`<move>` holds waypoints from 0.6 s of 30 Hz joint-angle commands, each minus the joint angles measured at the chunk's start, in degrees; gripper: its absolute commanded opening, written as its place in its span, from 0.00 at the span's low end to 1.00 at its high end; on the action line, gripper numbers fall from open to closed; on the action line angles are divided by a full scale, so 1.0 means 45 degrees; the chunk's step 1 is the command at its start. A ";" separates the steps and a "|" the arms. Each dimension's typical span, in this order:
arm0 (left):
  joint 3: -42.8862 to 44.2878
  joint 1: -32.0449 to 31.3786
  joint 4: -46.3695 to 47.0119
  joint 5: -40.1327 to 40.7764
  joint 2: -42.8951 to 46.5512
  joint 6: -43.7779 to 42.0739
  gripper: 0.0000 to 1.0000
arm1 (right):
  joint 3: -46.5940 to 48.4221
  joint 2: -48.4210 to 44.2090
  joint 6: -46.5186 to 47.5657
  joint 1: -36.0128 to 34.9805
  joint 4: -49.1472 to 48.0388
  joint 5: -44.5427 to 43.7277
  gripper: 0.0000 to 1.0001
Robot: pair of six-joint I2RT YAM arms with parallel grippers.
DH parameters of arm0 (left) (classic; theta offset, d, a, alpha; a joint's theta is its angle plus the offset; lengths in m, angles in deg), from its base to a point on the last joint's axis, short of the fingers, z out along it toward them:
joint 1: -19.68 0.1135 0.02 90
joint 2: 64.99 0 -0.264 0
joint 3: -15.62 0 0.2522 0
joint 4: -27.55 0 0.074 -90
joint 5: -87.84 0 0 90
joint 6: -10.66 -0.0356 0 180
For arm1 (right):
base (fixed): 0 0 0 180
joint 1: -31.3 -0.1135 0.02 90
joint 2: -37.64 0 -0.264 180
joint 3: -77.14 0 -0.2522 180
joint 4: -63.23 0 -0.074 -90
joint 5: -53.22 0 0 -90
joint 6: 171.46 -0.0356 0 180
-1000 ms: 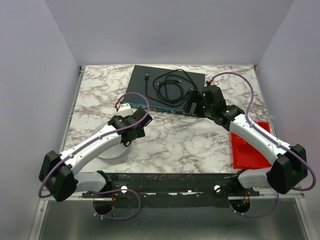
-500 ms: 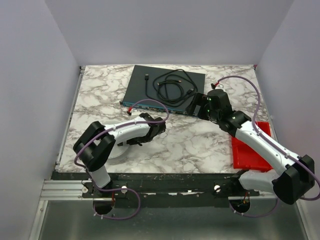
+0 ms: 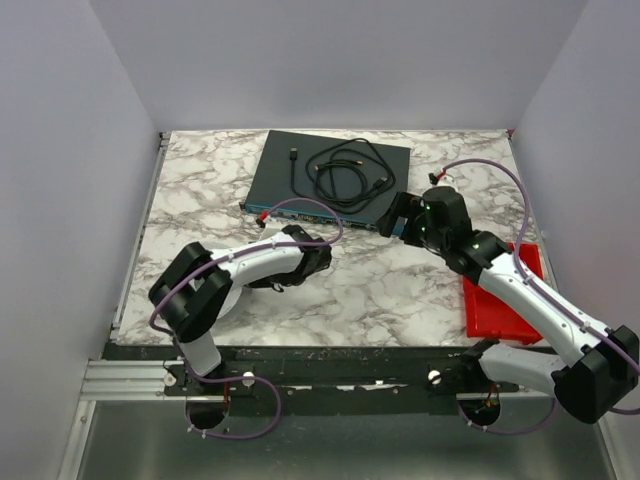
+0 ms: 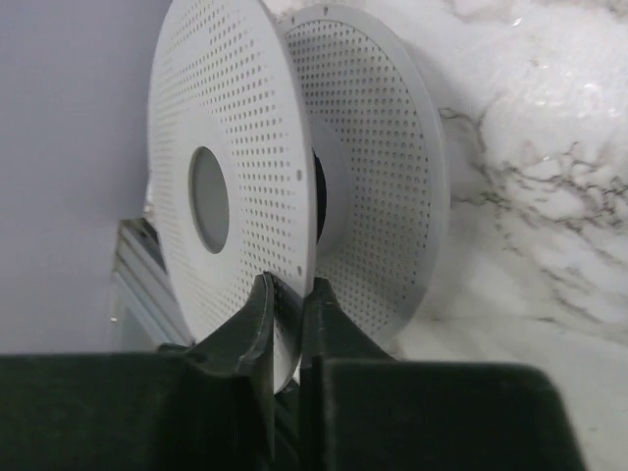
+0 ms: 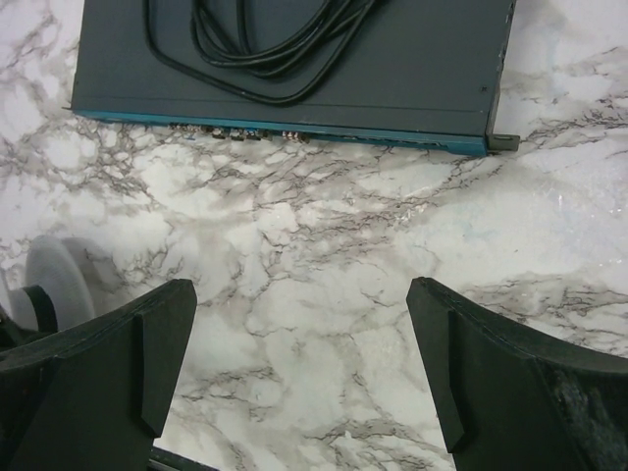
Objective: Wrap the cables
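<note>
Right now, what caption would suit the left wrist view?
Left gripper pinching one flange of a perforated white spool, marble table behind.

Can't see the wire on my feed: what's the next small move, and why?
Probably lift the spool with the left tool and bring it toward the right tool. The left tool is shut on the spool's rim, while the right tool hangs open over bare marble, holding nothing. The thin wire shows in the top view, coiled on the dark device.

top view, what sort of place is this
Probably a robot test cell rather than a home: plain walls enclose a marble-pattern table holding a dark rack-style device and a red tray.
</note>
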 commanded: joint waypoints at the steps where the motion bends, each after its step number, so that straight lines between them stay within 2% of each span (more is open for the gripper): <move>1: 0.0249 -0.0106 0.1035 -0.0720 0.2072 -0.0373 0.00 | -0.0334 -0.0413 -0.0277 0.0031 0.0014 -0.0273 1.00; 4: 0.0979 -0.0291 0.1493 -0.1503 0.3945 -0.2009 0.00 | -0.0303 -0.0469 -0.0321 0.0024 0.0091 -0.0396 1.00; 9: 0.2522 -0.0312 0.3183 -0.3991 0.6361 -0.4587 0.00 | -0.0068 -0.0395 -0.0346 0.0033 0.0320 -0.0598 1.00; 14: 0.3786 -0.0312 0.3879 -0.5688 0.6824 -0.5559 0.00 | 0.0181 -0.0235 -0.0322 0.0025 0.0573 -0.0886 1.00; 18: 0.4063 -0.0176 0.4638 -0.6555 0.6487 -0.6345 0.00 | 0.0285 -0.0123 -0.0352 0.0024 0.0710 -0.0943 1.00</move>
